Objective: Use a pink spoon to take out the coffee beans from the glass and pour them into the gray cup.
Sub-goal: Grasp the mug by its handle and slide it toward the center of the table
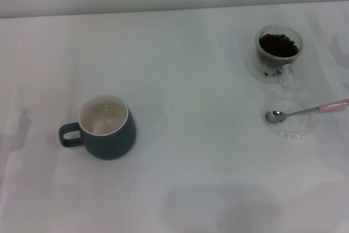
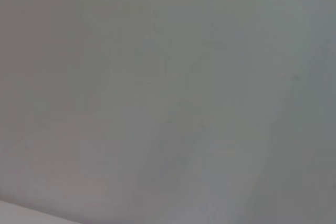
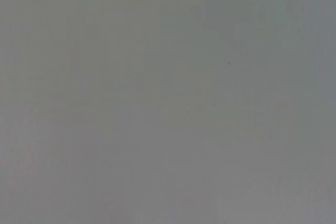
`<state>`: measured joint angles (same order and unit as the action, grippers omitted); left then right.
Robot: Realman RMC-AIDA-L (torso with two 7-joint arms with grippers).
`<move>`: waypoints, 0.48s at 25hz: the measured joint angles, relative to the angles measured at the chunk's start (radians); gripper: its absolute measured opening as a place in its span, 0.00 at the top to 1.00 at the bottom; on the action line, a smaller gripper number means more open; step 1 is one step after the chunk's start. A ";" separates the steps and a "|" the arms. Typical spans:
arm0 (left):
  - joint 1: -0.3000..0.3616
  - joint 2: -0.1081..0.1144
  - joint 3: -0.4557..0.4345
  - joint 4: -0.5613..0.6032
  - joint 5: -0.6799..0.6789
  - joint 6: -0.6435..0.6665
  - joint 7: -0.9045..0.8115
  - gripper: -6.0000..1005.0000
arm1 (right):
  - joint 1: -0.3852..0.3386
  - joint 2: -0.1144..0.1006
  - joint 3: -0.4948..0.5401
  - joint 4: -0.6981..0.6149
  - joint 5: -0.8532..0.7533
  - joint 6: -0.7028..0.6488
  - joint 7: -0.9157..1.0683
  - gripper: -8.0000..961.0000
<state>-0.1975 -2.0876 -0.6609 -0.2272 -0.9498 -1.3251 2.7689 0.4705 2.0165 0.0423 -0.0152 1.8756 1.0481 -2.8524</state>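
The gray cup point(image 1: 106, 129) stands upright at the left of the white table, its handle pointing left and its cream inside bare. The glass point(image 1: 278, 52) stands at the far right, holding the coffee beans point(image 1: 278, 44). The pink spoon point(image 1: 305, 111) lies across a shallow clear dish point(image 1: 290, 119) just in front of the glass, its silver bowl to the left and its pink handle end to the right. Neither gripper shows in the head view. Both wrist views show only plain pale surface.
The white table point(image 1: 196, 80) ends at its far edge along the top of the head view, with a pale wall behind. A wide bare stretch lies between the gray cup and the glass.
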 joint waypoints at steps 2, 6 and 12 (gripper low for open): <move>-0.001 0.001 -0.001 0.001 0.000 0.000 0.000 0.17 | -0.002 0.000 0.000 0.000 0.001 0.000 0.002 0.09; -0.012 0.003 -0.003 0.009 -0.001 0.012 0.000 0.17 | -0.008 0.001 0.005 0.001 0.004 -0.001 0.002 0.09; -0.035 0.006 -0.004 0.014 -0.010 0.014 -0.001 0.17 | -0.019 0.002 0.007 0.002 0.005 0.000 0.004 0.09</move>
<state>-0.2329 -2.0820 -0.6647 -0.2130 -0.9601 -1.3109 2.7680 0.4512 2.0184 0.0494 -0.0137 1.8807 1.0481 -2.8488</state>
